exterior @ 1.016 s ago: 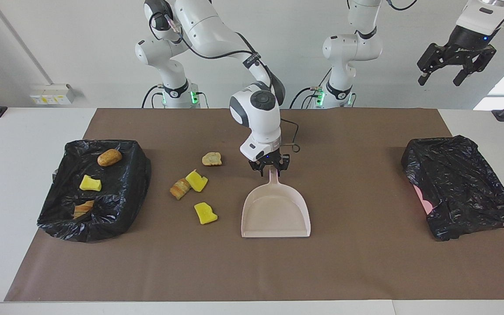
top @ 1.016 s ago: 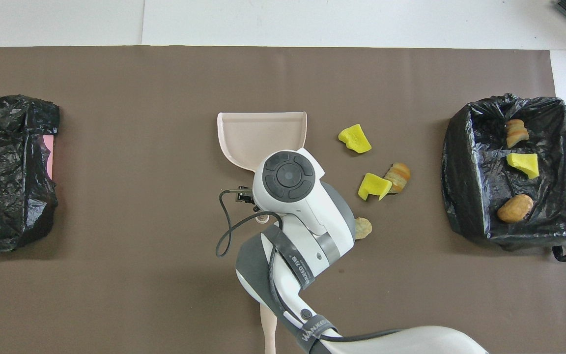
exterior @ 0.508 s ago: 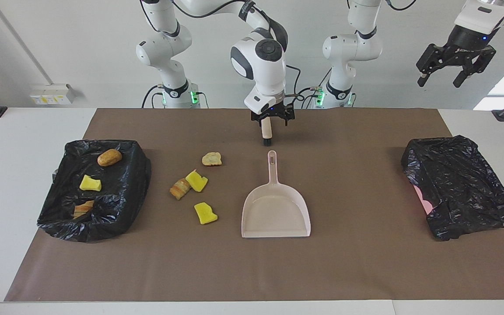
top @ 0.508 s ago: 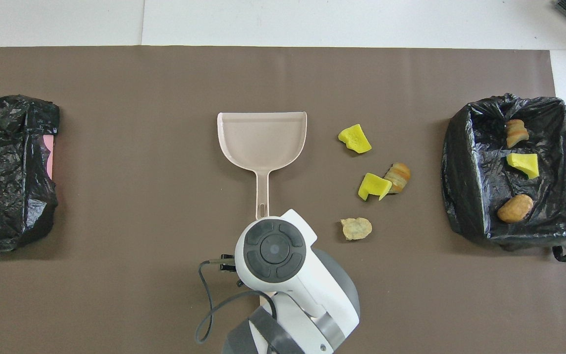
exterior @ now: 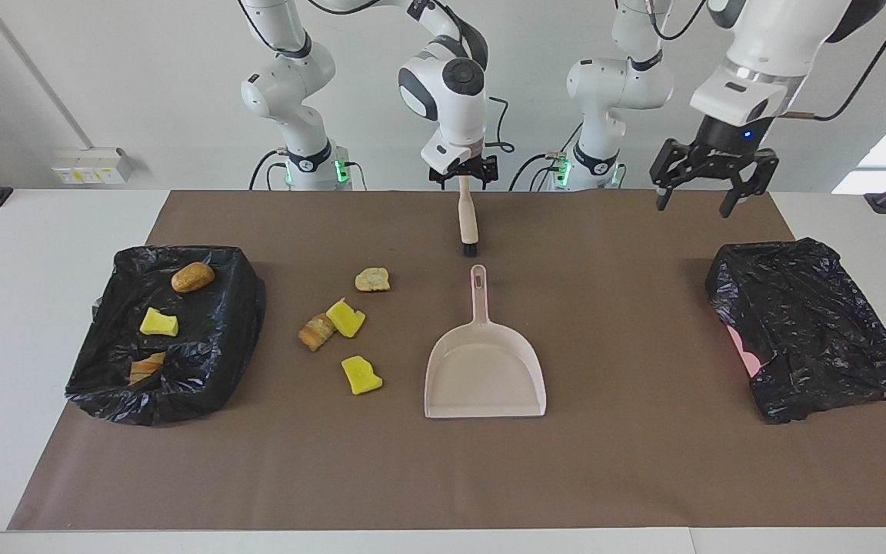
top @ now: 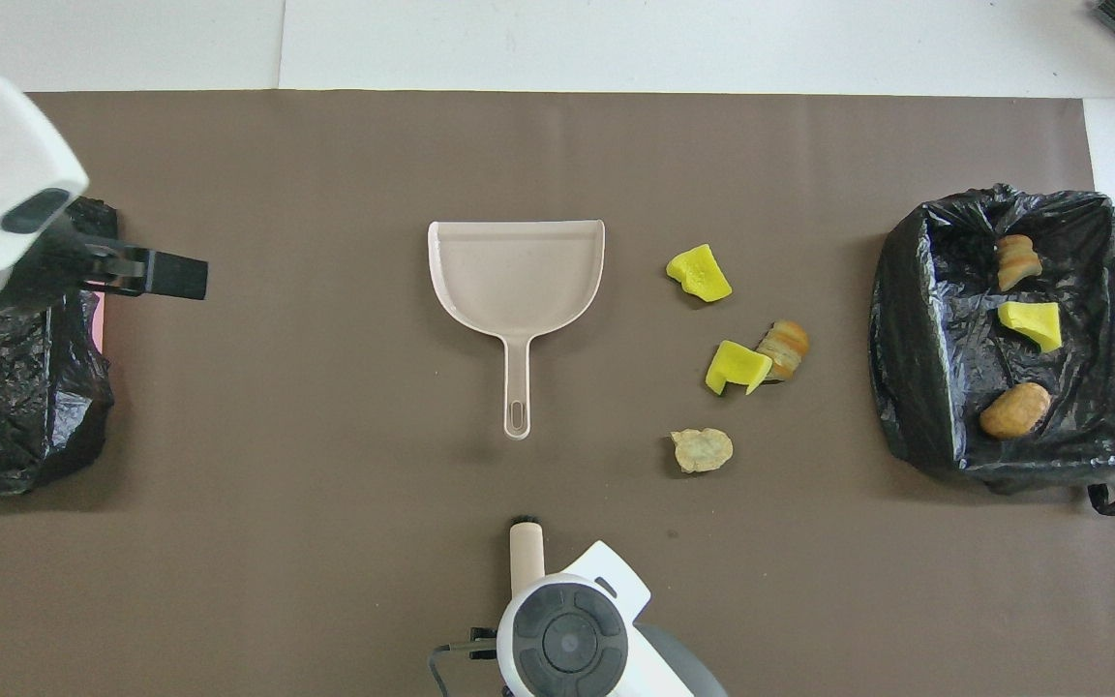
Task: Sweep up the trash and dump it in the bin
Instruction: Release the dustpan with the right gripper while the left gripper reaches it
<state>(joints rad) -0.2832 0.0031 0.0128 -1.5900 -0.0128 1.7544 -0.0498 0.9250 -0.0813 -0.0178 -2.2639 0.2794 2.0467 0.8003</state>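
Trash (exterior: 361, 375) lay in two lots, four chunks loose on the brown mat (exterior: 643, 477) and three inside a bin, with neither hand touching any of it.

The right hand (exterior: 462, 178) hung released, fingers spread, over the robots' end of a brush (exterior: 464, 219). The brush lay on the mat with its dark bristle tip pointing away from the robots, toward the dustpan (exterior: 485, 377). The left hand (exterior: 691, 206) was also released and empty, up in the air over the mat toward the left arm's end of the tabletop (exterior: 20, 254).

The dustpan sat flat near the middle of the mat, its handle pointing at the robots and just short of the brush tip, its mouth facing away.

Beside it, toward the right arm's end, lay the loose pieces: a tan chunk (exterior: 372, 279) nearest the robots, a yellow chunk (exterior: 345, 318) touching a striped orange-brown chunk (exterior: 317, 332), and a second yellow chunk, farthest from the robots.

At the right arm's end stood the black-lined bin (exterior: 235, 323), holding a brown lump (exterior: 193, 277), a yellow piece (exterior: 158, 323) and an orange-brown piece (exterior: 147, 368). Another bag-covered bin (exterior: 804, 338) stood at the left arm's end, a little pink showing at its edge.
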